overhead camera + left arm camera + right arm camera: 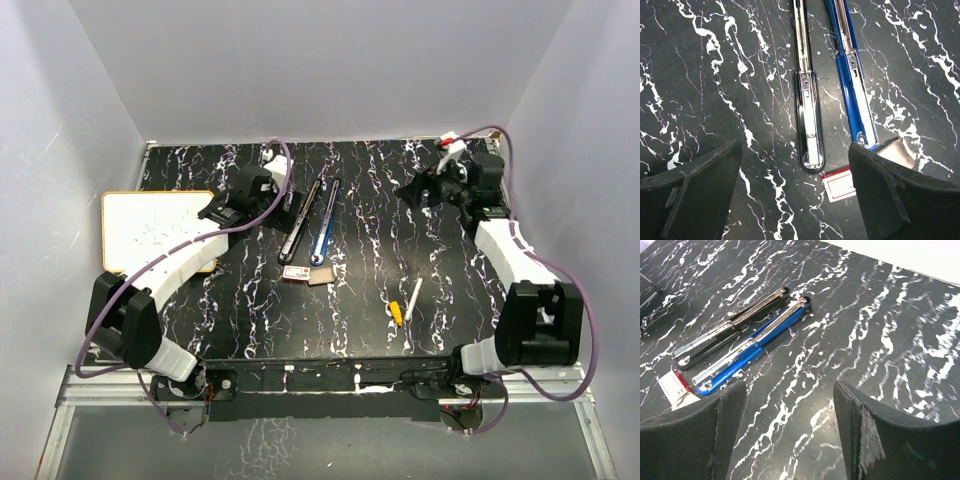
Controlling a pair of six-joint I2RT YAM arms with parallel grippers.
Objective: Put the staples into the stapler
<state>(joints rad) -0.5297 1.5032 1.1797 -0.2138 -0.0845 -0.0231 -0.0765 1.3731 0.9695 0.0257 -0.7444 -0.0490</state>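
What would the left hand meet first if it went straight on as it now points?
Probably the black stapler, lying open between the left hand's spread jaws; depth is unclear, so it might touch the table first.

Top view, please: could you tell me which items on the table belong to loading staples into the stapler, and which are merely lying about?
For the job:
- staple box
- black stapler, opened flat
- blue stapler, opened flat

Lying about:
- white pen
- yellow piece beside it
- white board at the left edge
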